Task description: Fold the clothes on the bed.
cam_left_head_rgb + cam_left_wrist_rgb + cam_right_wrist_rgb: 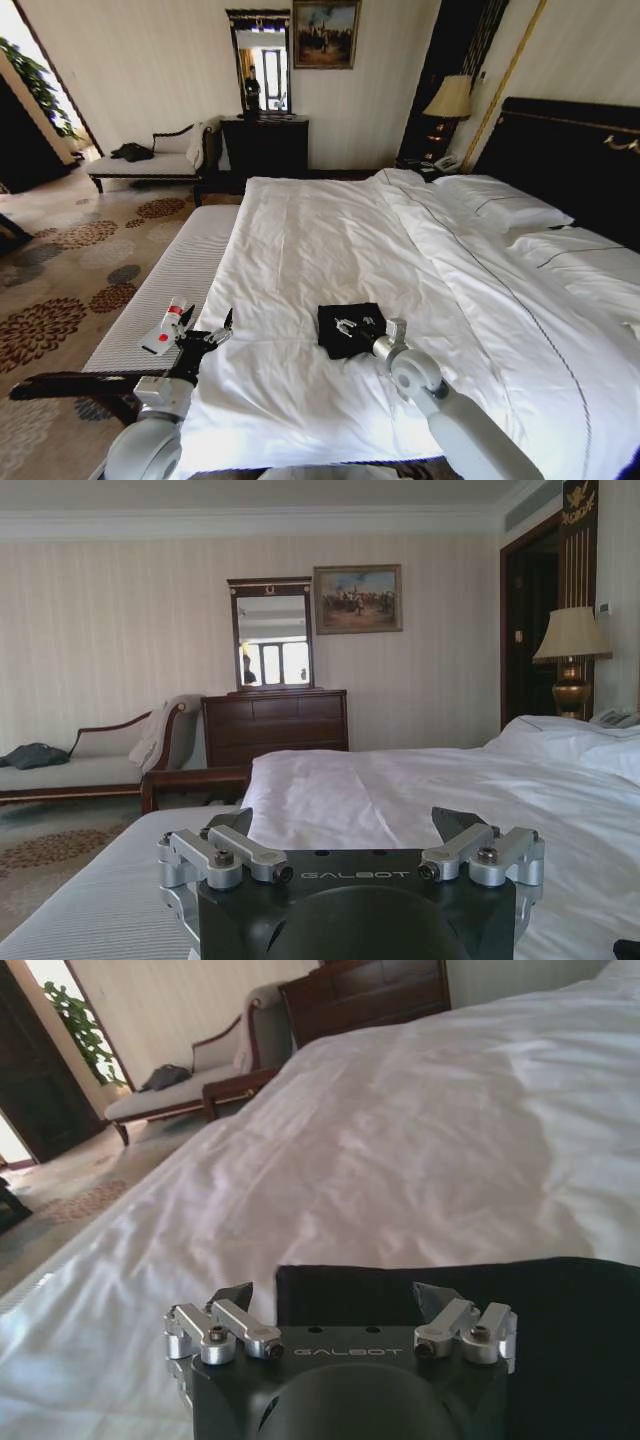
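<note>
The clothes are one black T-shirt (335, 315), folded into a small square on the white duvet of the bed (320, 240) near its foot. My right gripper (352, 325) hovers open just over the shirt's near part. In the right wrist view the black T-shirt (560, 1330) lies ahead of its open fingers and to the right, and nothing is held between them. At the bed's left edge, about level with the shirt, my left gripper (222, 330) is raised and open. In the left wrist view the left gripper (345, 825) is empty and faces along the bed (400, 790).
A narrow grey-white striped bench (170, 285) runs along the bed's left side, under my left arm. Pillows (500, 205) and a dark headboard (570, 150) are at the right. A dresser with mirror (265, 140), a chaise (150, 160) and a lamp (450, 98) stand by the far wall.
</note>
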Controlling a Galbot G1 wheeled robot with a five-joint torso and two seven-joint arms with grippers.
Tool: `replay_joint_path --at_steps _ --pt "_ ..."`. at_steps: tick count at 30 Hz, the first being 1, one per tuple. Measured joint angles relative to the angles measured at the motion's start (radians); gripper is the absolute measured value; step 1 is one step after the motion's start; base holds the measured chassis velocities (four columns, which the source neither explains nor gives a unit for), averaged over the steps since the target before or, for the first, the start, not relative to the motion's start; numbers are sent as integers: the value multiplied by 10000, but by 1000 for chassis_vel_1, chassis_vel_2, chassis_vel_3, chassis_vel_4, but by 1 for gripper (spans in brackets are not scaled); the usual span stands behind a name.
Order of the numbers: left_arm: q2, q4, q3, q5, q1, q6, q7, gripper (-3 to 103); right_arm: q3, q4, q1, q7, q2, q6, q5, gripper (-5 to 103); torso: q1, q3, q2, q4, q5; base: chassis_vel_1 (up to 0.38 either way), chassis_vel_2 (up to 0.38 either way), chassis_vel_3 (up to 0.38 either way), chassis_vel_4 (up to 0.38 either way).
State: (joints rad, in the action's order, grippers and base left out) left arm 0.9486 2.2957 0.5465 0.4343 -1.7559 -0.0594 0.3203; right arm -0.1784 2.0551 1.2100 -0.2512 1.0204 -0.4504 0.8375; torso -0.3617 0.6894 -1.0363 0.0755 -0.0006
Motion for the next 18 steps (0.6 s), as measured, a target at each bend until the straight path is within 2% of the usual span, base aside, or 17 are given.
replay_joint_path --at_steps 2,3,6,7,10,11,12,15,17,18 --pt "0 0 0 0 1 0 0 100 -137 685 394 228 -35 205 12 96 1 -1 0 2 -2 0 0 0 0" --pt "0 0 0 0 1 0 0 100 -137 685 394 228 -35 205 12 96 1 -1 0 2 -2 0 0 0 0" --pt "0 0 0 0 0 0 0 100 -478 967 868 664 108 1156 -651 100 2 -1 -1 4 -6 0 0 0 0" --pt "0 0 0 0 0 0 0 100 -478 967 868 664 108 1156 -651 100 2 -1 -1 4 -6 0 0 0 0" --pt "0 0 0 0 1 -2 2 100 -758 -409 663 974 503 2606 -2329 100 2 -2 -1 2 0 0 0 0 0" --pt "0 0 1 0 0 -2 8 100 -780 -949 523 1070 591 2984 -2787 100 2 -1 0 0 -1 0 0 0 0" --pt "0 0 1 0 0 -2 8 100 -780 -949 523 1070 591 2984 -2787 100 2 -1 0 0 -1 0 0 0 0" --pt "0 0 0 1 0 -1 0 100 -663 -2915 -104 1375 1030 4410 -4329 100 0 0 3 0 2 0 0 0 0" --pt "0 0 0 0 0 -2 -1 100 -628 -3057 -144 1402 1087 4523 -4452 100 -1 1 3 0 2 0 0 0 0" --pt "0 0 0 0 0 -1 2 100 -516 -3416 -229 1510 1272 4800 -4860 100 -1 1 4 -1 2 0 0 0 0"
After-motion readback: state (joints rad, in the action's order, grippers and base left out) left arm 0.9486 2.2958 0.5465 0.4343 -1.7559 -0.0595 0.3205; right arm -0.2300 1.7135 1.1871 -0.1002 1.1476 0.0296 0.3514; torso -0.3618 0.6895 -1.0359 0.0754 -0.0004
